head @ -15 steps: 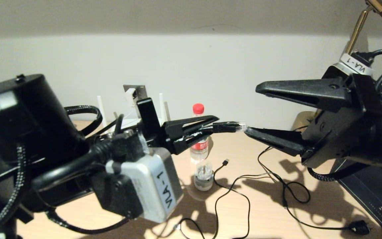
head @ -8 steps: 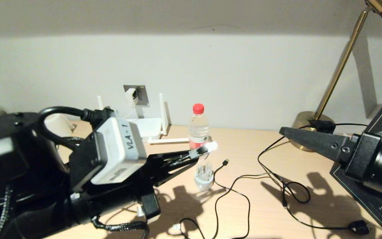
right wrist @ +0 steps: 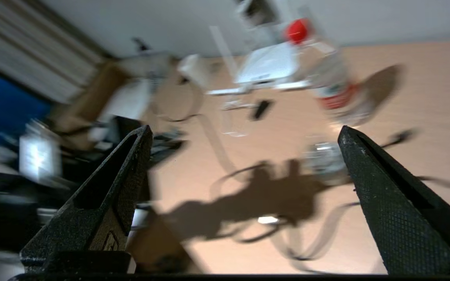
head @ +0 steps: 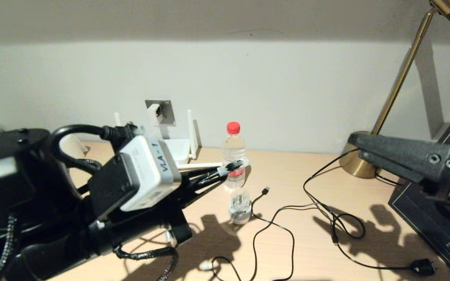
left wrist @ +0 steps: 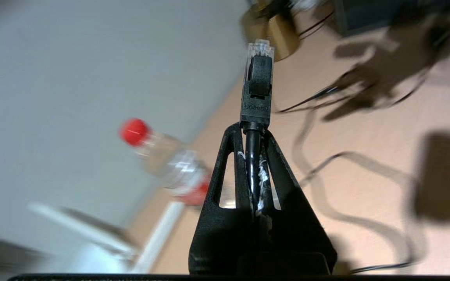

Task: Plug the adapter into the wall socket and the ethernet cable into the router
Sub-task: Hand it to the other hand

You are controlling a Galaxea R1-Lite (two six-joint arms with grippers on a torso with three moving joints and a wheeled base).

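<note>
I have the left gripper point(head: 225, 171) clamped tight on the ethernet cable point(left wrist: 253, 164), a thin black cable whose black connector with a clear tip juts out just past the fingertips. The left wrist view shows that grip plainly: the two black fingers pinch the cord right behind the connector, and the clear tip points toward the brass lamp base point(left wrist: 272, 29). From the head view I only get the connector as a small dark-and-pale end in front of the clear plastic water bottle with the red cap point(head: 233, 150). My right gripper point(right wrist: 244, 134) hangs out at the right side over the dark mat point(head: 424, 218), its fingers spread wide with nothing between them; the right wrist view shows both textured fingers well apart, while the head view gives me only one finger. Beyond the left gripper's tip, toward the wall, lies the router point(head: 176, 150), a flat white box with slim white stick antennas; its ports I cannot make out. Above it on the wall is the grey metallic square wall socket point(head: 164, 111), with the small white boxy adapter point(head: 154, 113) sitting against its face. On the light wooden table point(head: 295, 171) near the bottle stands a round clear container point(head: 240, 205), with thin black cords looping to its right.
</note>
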